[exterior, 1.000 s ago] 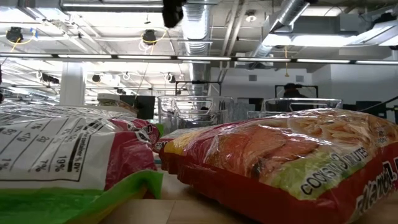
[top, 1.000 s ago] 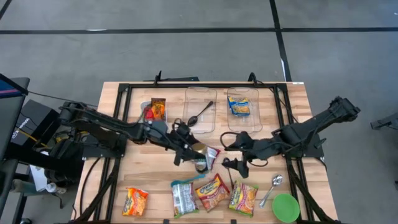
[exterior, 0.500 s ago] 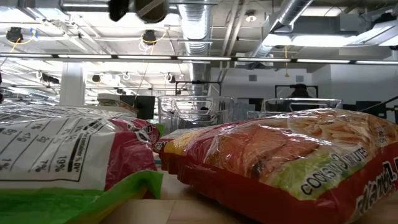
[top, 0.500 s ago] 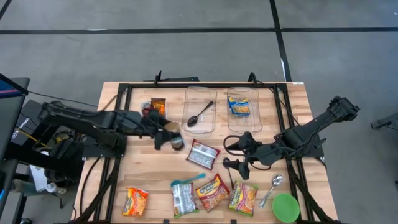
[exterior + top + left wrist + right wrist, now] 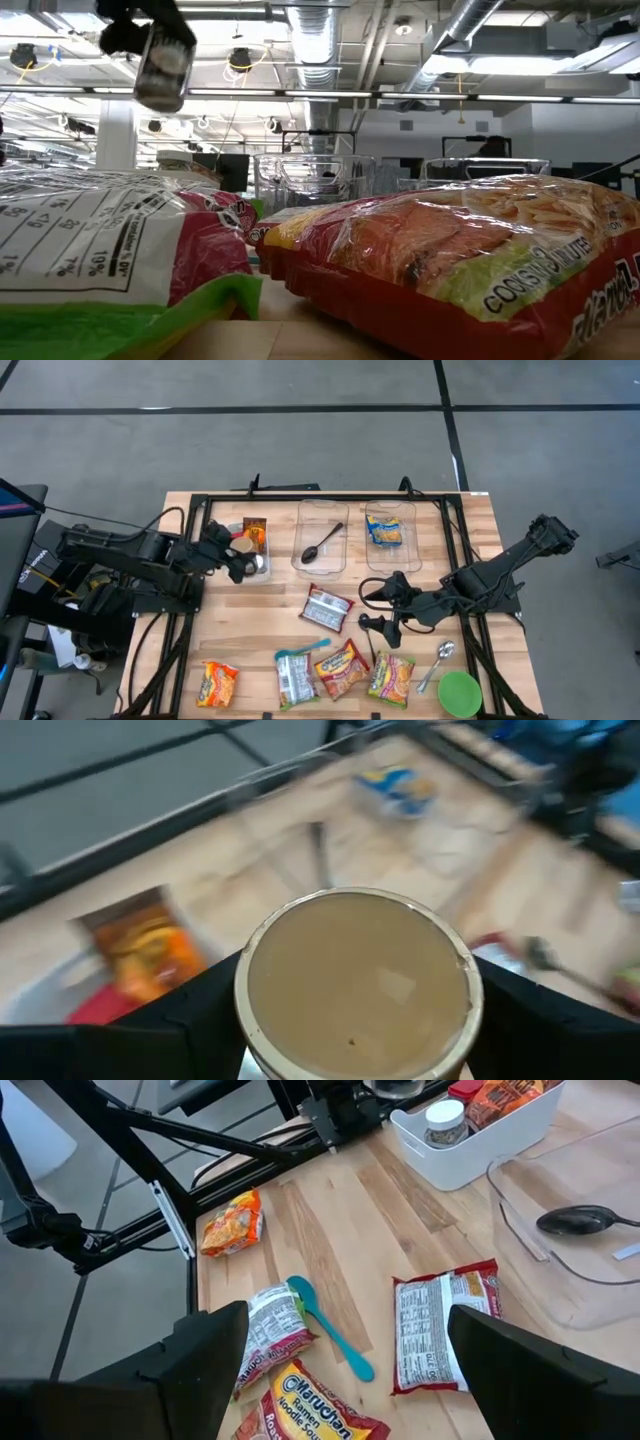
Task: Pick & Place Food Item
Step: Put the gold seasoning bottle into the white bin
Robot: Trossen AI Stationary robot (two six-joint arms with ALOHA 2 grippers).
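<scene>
**Lowering a held can into the white bin**

Working surface is a wooden table (image 5: 220,645) with a black frame. Largest to smallest:

- Left arm reaches in from the left side of the table; the left gripper (image 5: 243,562) sits over the white bin (image 5: 480,1142) at the back left. Its fingers are clamped on a small can (image 5: 357,982), seen end-on in the left wrist view with a tan lid. The low view shows the can (image 5: 161,58) hanging high above the table, tilted slightly.
- Right arm waits over mid-table; the right gripper (image 5: 380,608) is spread wide and holds nothing.
- Two clear trays stand beside the bin: one holds a black spoon (image 5: 321,544), the other a blue packet (image 5: 385,531).
- The bin already holds an orange packet (image 5: 254,536) and a jar with a white lid (image 5: 444,1122).
- Loose on the table: a silver and red packet (image 5: 326,608), a row of noodle packets (image 5: 342,669) at the front, a teal spoon (image 5: 330,1342).

Judgement on the step: the can seems to be above the bin but not yet inside. Best done by centring it over the free space beside the jar and orange packet, bringing it upright, descending slowly until it is near the floor of the bin, then releasing. Dropping from this height risks tipping or striking the jar. Keep the fingers clear of the bin wall on the way down.
</scene>
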